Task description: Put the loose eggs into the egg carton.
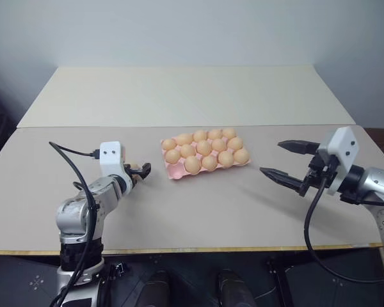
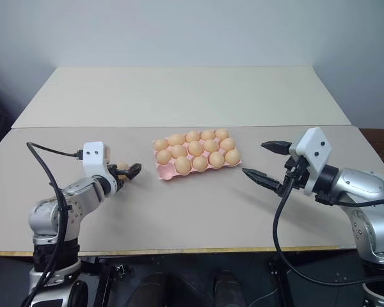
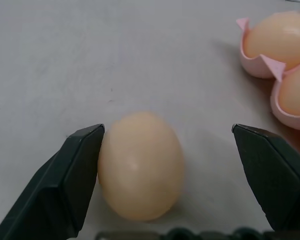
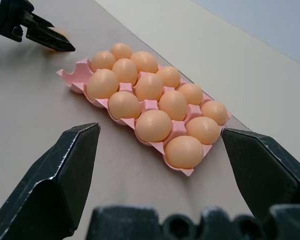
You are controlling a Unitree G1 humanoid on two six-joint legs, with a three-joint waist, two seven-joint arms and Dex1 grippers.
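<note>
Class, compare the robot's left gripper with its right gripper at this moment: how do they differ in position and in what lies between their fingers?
1. The left gripper has a loose egg between its open fingers, low over the table; the right gripper has nothing between its fingers.
2. The left gripper is on the left of the egg carton; the right gripper is on the right of it and is apart from any egg.

Shared: both are open, with black fingers.

The desk (image 1: 198, 211) near me has a pale beige top, and along its near edge runs a thin strip of light wood colour. Behind it, touching at a straight seam, stands a second desk (image 1: 185, 93) of a lighter, cream colour. Farther back is a plain grey-white wall (image 1: 192, 29). Under the near edge, the floor (image 1: 25, 281) is dark.
</note>
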